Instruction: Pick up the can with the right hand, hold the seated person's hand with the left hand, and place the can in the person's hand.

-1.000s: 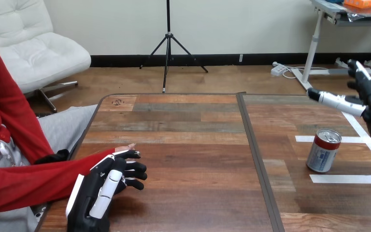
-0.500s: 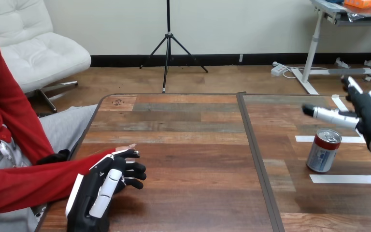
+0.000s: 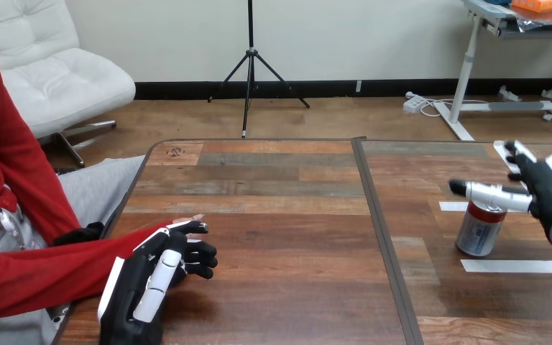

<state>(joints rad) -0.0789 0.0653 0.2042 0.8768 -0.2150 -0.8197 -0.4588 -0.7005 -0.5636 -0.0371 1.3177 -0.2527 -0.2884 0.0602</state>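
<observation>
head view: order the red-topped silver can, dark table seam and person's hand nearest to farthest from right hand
1. Red-topped silver can, right side, by the right hand.
2. Dark table seam, middle.
3. Person's hand, far left.

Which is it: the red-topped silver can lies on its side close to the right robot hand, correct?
No. In the head view the red-topped silver can stands upright on the wooden table, close to the right robot hand.

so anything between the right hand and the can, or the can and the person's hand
Nothing visible. The right hand is open over the can; only bare table lies from there to the person's hand.
</observation>
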